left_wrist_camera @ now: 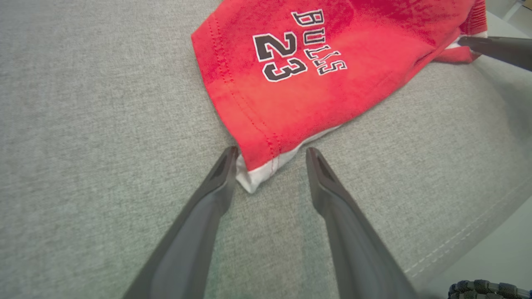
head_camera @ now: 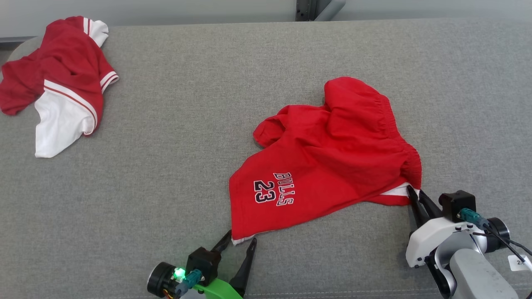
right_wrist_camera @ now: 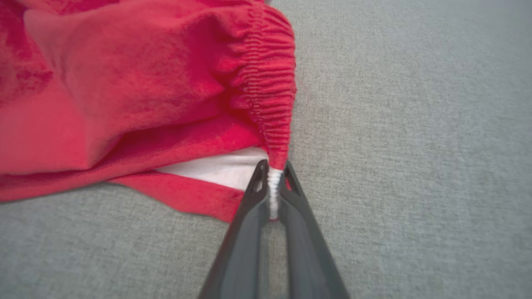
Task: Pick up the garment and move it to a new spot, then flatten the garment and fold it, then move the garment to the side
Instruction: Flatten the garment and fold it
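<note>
Fingers of the right gripper (right_wrist_camera: 274, 166) are clamped on the waistband corner of the red shorts (head_camera: 332, 153). Those of the left gripper (left_wrist_camera: 272, 150) are spread around a hem corner, which is not gripped. Shorts are laid rumpled on the grey cushion (head_camera: 187, 145), right of centre. Flattening is judged unfinished; folding and moving aside are not yet done.

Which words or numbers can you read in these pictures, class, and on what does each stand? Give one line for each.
"BULLS": dark letters with white outlines, on a leg of the red shorts.
"23": same style, beside "BULLS" on that leg.
White tag at the lower right edge of the head view: dark print, cut off and too small to read.
</note>
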Controlling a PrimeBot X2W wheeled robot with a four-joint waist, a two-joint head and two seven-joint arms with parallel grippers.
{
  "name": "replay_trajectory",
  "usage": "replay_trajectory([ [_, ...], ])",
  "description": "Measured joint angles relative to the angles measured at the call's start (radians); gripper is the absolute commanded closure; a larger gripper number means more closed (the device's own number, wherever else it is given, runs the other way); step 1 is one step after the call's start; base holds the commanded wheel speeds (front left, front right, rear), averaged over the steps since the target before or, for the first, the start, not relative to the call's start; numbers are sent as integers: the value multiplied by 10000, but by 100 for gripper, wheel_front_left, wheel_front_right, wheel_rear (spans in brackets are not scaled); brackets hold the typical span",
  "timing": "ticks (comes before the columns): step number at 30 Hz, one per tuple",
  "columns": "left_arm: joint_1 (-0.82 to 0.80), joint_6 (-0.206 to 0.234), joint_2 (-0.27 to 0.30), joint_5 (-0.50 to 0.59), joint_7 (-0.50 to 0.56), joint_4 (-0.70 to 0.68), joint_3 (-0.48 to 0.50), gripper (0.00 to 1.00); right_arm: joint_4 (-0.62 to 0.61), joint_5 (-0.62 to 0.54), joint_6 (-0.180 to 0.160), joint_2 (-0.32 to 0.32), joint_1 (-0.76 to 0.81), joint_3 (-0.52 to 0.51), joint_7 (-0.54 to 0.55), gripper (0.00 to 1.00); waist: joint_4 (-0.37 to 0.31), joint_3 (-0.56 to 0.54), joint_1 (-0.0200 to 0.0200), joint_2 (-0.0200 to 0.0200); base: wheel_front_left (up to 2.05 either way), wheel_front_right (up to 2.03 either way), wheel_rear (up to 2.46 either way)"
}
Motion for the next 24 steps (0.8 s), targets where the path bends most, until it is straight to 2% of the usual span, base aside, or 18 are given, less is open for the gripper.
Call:
replay_trajectory([
  [5, -59, -6, 15, 234, 0, 113, -280, 51, 13, 12, -2, 21, -66, -2, -29, 100, -28, 37, 0, 0, 0, 0, 0],
  [11, -202, -10, 13, 251, -2, 343, -412, 58, 44, 12, 0, 42, -110, -6, -35, 100, -65, 59, 0, 0, 0, 0, 0],
  [12, -230, -10, 13, 251, 0, 366, -410, 64, 50, 12, 0, 46, -114, -8, -38, 100, -70, 58, 0, 0, 0, 0, 0],
  [13, -239, -10, 13, 251, -2, 383, -407, 72, 56, 12, 0, 50, -117, -8, -38, 100, -74, 52, 0, 0, 0, 0, 0],
  [14, -239, -10, 13, 251, 0, 389, -407, 91, 56, 12, 0, 54, -120, -17, -40, 100, -78, 44, 0, 0, 0, 0, 0],
  [15, -239, -10, 12, 251, 0, 324, -360, 100, 40, 13, 0, 59, -121, -35, -38, 100, -81, 35, 0, 0, 0, 0, 0],
  [24, 14, -12, 21, 280, 0, -1879, 859, 100, -819, 763, -2, 92, -36, 6, -40, 100, -36, -195, 0, 0, 0, 0, 0],
])
